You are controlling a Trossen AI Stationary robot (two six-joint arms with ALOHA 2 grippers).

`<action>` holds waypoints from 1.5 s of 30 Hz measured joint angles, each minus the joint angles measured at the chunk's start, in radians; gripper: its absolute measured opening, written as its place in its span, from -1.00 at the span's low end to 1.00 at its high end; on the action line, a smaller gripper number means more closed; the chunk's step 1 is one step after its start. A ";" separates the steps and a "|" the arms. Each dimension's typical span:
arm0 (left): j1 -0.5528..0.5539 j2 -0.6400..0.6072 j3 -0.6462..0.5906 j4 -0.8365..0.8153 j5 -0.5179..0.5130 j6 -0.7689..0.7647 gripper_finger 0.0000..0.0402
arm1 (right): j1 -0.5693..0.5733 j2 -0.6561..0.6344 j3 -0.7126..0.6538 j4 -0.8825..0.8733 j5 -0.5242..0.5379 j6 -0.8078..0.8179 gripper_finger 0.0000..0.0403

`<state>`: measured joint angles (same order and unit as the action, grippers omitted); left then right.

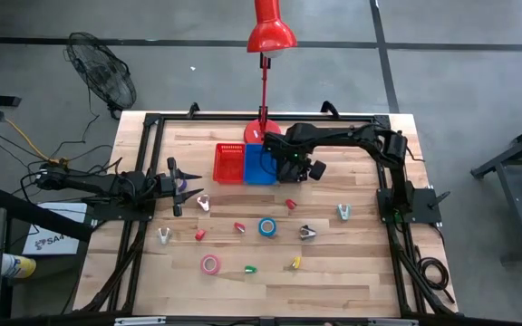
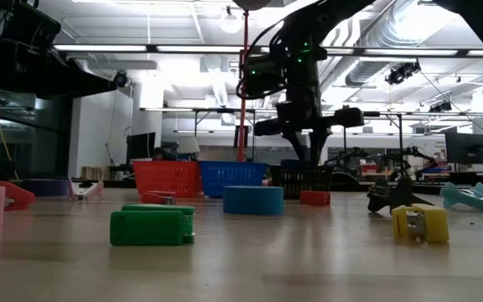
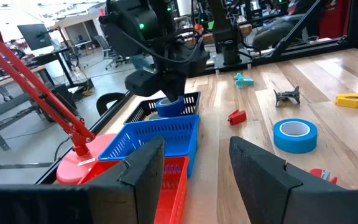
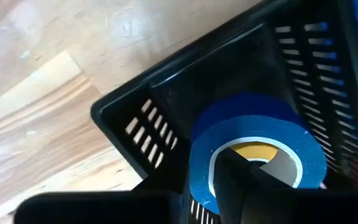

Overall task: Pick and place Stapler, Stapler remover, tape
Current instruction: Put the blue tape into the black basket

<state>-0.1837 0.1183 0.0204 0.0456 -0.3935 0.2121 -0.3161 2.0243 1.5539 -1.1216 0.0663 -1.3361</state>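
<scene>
The left gripper waits at the table's left side, its fingers spread wide with nothing between them. To its right, at the far middle of the table, sit a red bin, a blue bin and then a black bin in a row.

The right gripper hangs over the black bin, holding a blue tape roll; one finger passes through the roll's open centre. The roll is just above or inside the bin's rim, I cannot tell which.

The step in hand looks like the placing of this roll. The next move would call for opening the fingers so it drops in, then lifting clear of the bin wall.

The roll is a thick blue ring with a white inner core. A second blue roll lies near the table's middle and a pink roll on the near side, both flat, not yet collected.
</scene>
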 joint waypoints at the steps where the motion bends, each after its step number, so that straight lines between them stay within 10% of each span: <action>1: 0.000 0.000 0.000 0.000 0.000 0.000 -0.11 | 0.001 0.000 0.000 0.000 -0.006 0.000 -0.80; 45: 0.000 0.000 0.000 0.000 0.000 0.000 -0.11 | 0.002 0.000 0.000 -0.001 -0.123 0.234 -0.62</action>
<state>-0.1836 0.1181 0.0204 0.0460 -0.3931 0.2122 -0.3138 2.0243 1.5543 -1.1224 -0.0562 -1.1024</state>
